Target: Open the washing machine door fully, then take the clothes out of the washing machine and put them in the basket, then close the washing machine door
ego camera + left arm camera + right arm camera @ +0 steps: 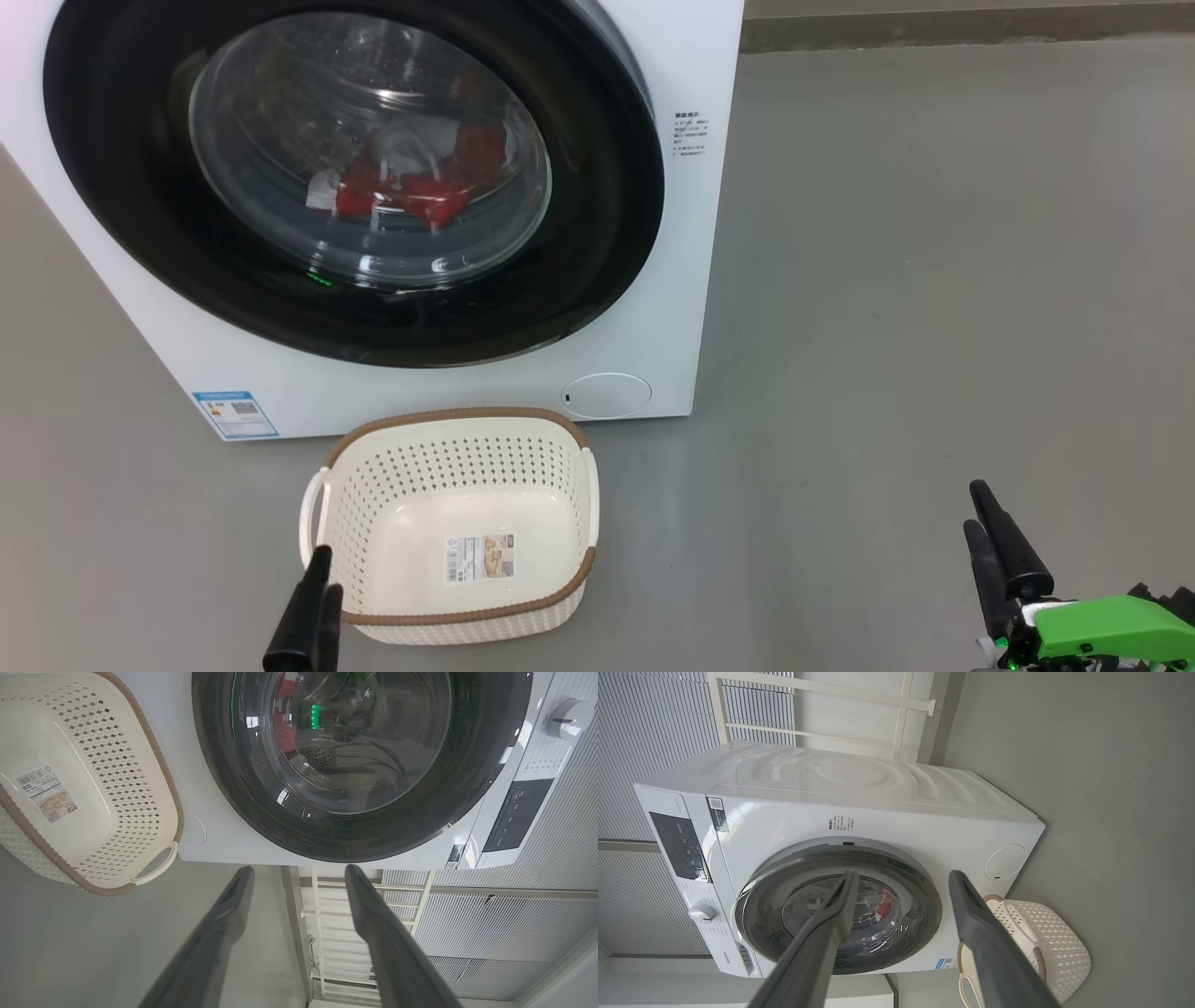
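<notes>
Lying in the washing machine (686, 280) are clothes (411, 182); basket (448, 415) is holding a label (481, 557); left gripper (299, 870), right gripper (902, 873) gaping empty; wrist views adding a dial (703, 912).

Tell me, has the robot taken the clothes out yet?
Nothing is done yet. The door is shut, the red clothes show through it, and the basket holds no clothes. The left gripper and right gripper are open, holding nothing. To do: open the door, move the clothes, shut it.

Laundry corner: washing machine (689, 280), basket (457, 414).
</notes>
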Robot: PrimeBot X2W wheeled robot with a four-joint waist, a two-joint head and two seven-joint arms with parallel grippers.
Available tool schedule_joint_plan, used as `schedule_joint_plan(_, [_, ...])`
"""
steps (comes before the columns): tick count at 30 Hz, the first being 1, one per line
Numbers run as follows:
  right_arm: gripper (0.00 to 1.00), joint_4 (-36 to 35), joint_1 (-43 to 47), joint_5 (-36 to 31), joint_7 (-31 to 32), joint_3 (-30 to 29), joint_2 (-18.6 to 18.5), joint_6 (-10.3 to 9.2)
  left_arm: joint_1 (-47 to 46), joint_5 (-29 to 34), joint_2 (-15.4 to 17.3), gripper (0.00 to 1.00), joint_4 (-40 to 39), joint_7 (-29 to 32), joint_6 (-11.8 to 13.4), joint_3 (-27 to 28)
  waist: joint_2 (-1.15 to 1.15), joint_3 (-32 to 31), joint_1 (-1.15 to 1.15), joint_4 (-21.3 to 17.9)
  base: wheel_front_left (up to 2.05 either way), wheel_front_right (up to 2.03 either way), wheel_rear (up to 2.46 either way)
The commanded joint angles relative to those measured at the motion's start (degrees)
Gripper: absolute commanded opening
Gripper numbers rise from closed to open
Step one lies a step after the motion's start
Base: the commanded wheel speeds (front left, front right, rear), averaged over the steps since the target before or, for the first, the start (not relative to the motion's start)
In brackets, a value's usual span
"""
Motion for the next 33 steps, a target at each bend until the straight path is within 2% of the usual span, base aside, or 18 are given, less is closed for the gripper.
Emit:
schedule_joint_plan(1, [1.00, -1.63, -2.20, -0.42, -0.30, 0.23, -0.94, -0.01, -2.13, 0.51, 0.84, 1.00, -1.81, -0.38, -0.08, 0.30, 0.00, 0.00, -0.01, 0.00, 0.00, 0.00, 0.00])
schedule_joint_plan(11, [1.00, -2.22, -2.76, -5.93, -2.10, 1.03, -1.93, -0.01, -2.76, 6.74, 1.17, 1.00, -3.28, -2.13, -0.12, 0.00, 0.00, 0.05, -0.01, -0.04, 0.00, 0.00, 0.00])
schedule_joint_plan(27, [1.00, -4.09, -2.89, -24.98, -4.96, 1.09, -1.87, -0.02, -3.50, 25.79, 1.07, 1.00, -6.29, -5.02, -0.19, -0.62, 0.00, -0.25, -0.01, 0.02, 0.00, 0.00, 0.00])
schedule_joint_plan(33, [1.00, -4.37, -2.54, -30.24, -5.80, 1.79, -2.02, -0.02, -3.41, 31.56, 1.12, 1.00, -6.86, -5.87, -0.21, -1.16, 0.00, -0.48, -0.01, 0.06, 0.00, 0.00, 0.00])
